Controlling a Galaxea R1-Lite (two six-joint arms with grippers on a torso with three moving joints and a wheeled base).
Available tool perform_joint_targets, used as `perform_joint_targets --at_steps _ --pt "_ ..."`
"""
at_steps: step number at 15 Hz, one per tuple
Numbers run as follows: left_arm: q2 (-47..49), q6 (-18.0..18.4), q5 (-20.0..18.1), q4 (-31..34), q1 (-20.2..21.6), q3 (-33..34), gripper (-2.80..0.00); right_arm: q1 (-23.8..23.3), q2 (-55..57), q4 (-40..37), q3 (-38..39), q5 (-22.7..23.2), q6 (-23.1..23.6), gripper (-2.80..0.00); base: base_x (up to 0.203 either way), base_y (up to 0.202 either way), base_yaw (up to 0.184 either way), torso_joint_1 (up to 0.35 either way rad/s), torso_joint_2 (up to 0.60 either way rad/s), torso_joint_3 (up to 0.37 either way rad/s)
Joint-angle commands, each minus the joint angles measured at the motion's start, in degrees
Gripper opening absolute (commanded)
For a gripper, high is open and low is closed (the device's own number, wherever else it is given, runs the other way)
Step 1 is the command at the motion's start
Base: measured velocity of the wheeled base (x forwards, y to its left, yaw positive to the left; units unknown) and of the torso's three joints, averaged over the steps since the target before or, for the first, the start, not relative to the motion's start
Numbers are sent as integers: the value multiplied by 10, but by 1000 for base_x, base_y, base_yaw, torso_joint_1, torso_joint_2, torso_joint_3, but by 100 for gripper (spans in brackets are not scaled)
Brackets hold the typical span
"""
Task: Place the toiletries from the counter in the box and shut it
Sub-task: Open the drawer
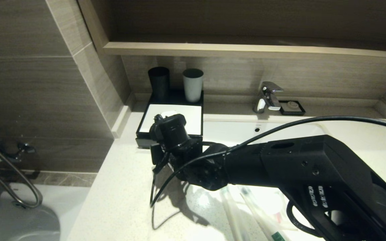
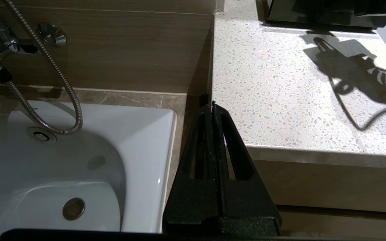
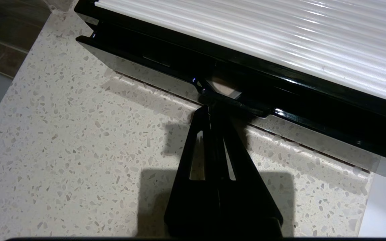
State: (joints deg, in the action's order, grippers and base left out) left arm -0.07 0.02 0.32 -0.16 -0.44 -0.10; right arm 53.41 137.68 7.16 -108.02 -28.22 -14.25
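The right claw (image 3: 213,110) reaches across the speckled worktop (image 1: 119,187) to the near edge of the black box (image 1: 142,139), which sits on the far left part of the worktop, just left of the white sink (image 1: 280,129). The two fingers of this claw are pressed together, and their tips touch a small tab on the box's near rim. The box has a white ribbed lid (image 3: 280,36) lying flat on top of it. On the back part of the box stand a black cup (image 1: 158,82) and a grey cup (image 1: 193,84), side by side near the wall. A silver tap (image 1: 268,97) stands at the far side of the sink. Some clear packets of toiletries (image 1: 243,207) lie on the worktop near the robot, under the right arm. The left claw (image 2: 212,110) is held well above the worktop, near its left edge, beside a white bathtub (image 2: 45,160), with its fingers together and holding nothing.
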Motion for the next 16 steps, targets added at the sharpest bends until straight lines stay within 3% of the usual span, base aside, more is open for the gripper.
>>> perform_joint_targets --at_steps 1,16 --pt "0 0 0 0 0 0 -280 -1 1 1 -2 -2 -1 -280 0 0 0 0 0 0" --pt "0 0 0 0 0 0 -280 -4 8 1 -20 -11 2 -280 0 0 0 0 0 0"
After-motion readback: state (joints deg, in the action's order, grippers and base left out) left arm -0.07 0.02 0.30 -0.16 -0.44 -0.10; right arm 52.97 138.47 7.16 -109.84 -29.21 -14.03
